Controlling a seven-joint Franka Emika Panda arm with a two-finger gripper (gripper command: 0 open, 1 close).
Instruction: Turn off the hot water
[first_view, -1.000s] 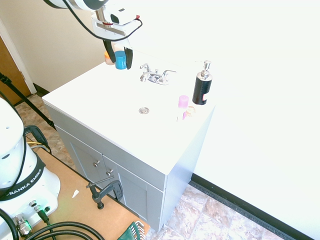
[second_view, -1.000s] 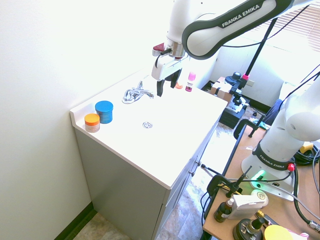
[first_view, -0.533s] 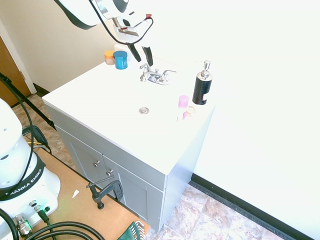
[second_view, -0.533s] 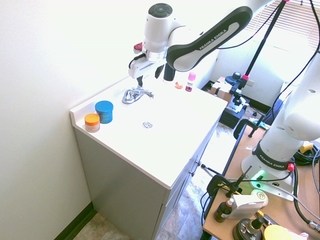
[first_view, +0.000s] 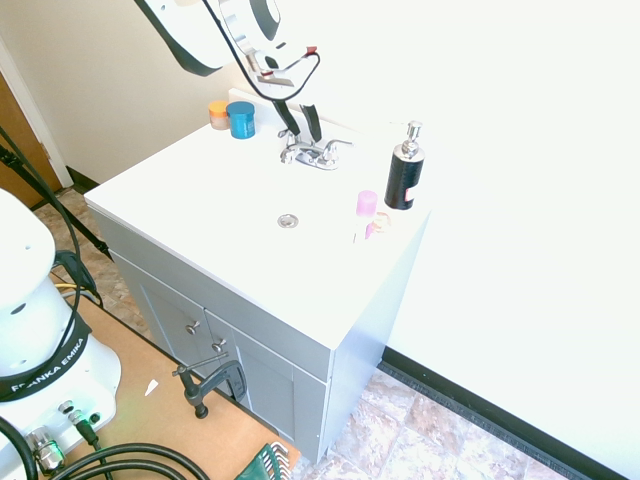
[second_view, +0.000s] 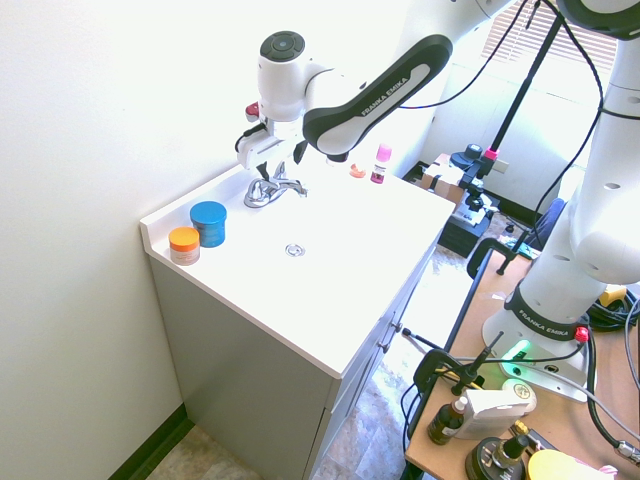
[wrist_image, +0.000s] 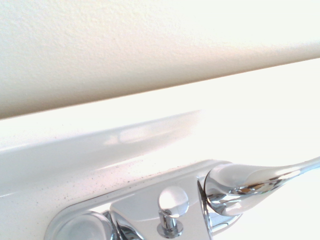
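The black two-finger gripper (first_view: 305, 137) has moved nearer the faucet, fingers apart, empty.
Approach stage: next, align with the shiny chrome left-hand lever (first_view: 285, 134) just beneath, then turn it.

Looks like a bathroom corner inside some kind of robot test room tbh. You've got a white sink top (first_view: 250, 250) with a drain (first_view: 288, 221), a chrome faucet (first_view: 315, 155), a soap pump (first_view: 405, 170) and little jars (second_view: 208, 224) on a grey vanity (second_view: 240, 350), so yeah, bathroom stuff. But right next to it there's a work table (second_view: 550, 400) with a robot base (second_view: 545, 320) on it and a clamp (first_view: 212, 385) at the edge, plus window blinds (second_view: 560, 55) behind, so pretty lab-like
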